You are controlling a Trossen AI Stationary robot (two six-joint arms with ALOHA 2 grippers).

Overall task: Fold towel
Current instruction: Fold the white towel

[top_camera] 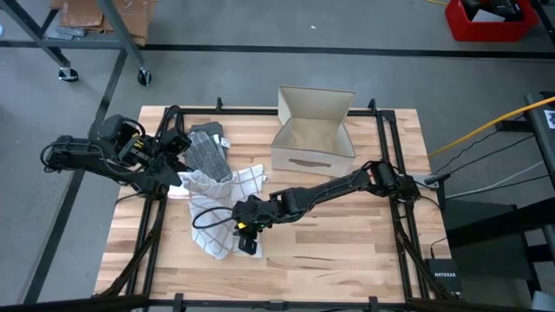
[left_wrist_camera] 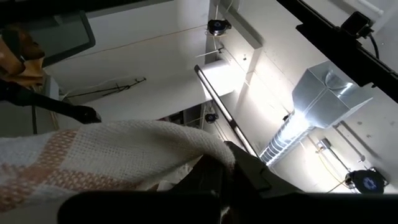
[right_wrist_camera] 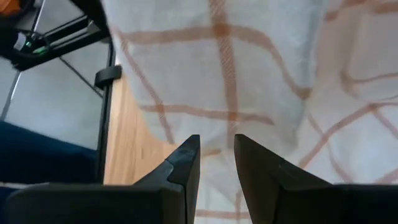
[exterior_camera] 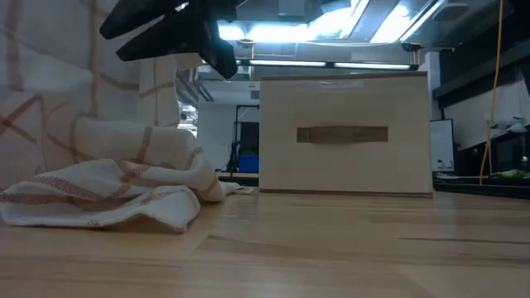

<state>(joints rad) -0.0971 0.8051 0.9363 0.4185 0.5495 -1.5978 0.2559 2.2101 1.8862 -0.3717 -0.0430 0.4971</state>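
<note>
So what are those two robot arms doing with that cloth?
They are folding a towel on a wooden table. The left gripper is shut on the towel's far edge and lifts it. The right gripper is at the near edge, fingers slightly apart over the cloth. The towel is rumpled, not yet folded. A cardboard box sits behind.

Right gripper [right_wrist_camera: 216,163]: 2 dark fingers at bottom centre of the frame, a narrow gap between them
Towel [right_wrist_camera: 249,74]: white with orange-red checks, fills upper and right frame
Table [right_wrist_camera: 134,149]: bare wood strip at lower left
Frame rail [right_wrist_camera: 107,112]: black, along the table edge
</note>
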